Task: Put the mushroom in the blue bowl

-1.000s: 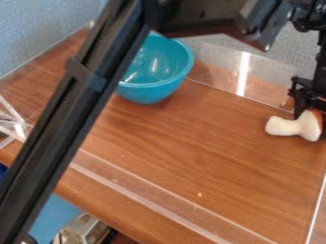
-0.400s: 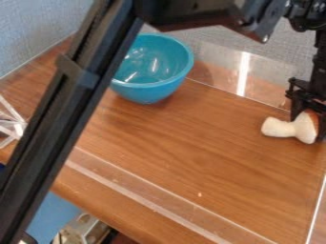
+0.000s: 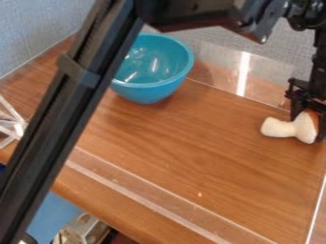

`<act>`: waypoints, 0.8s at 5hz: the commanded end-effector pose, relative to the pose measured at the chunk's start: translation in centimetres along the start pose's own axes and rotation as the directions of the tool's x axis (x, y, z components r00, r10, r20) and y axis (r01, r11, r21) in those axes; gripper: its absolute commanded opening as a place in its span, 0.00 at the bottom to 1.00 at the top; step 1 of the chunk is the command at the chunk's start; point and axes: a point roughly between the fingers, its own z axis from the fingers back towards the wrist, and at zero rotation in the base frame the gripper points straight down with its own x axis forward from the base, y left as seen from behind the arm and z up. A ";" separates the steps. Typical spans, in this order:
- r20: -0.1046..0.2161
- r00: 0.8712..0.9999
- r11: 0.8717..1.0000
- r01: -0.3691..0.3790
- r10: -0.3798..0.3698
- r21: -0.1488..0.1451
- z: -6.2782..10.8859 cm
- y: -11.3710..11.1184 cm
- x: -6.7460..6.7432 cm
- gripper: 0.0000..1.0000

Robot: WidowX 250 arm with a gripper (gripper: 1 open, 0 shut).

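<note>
With the mushroom lying on its side at the right of the tabletop, here are the jaws, right at its cap, clamped or merely touching, can't tell! Danger: a shallow bite on that rounded cap, and out it slips, rolling off rightward!

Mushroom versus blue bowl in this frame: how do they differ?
The mushroom is small and cream-white; the blue bowl is far wider and turquoise. The mushroom lies on its side, while the bowl stands upright, mouth up. The mushroom has the gripper at it; the bowl has none.
</note>
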 end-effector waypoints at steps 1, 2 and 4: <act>0.053 0.998 0.999 -0.045 0.046 -0.004 1.9 0.9 0.2 0.00; 0.075 0.995 0.997 -0.069 0.070 -0.017 2.9 0.3 0.5 0.00; 0.114 0.984 0.990 -0.135 0.139 -0.041 3.8 -1.0 0.4 0.00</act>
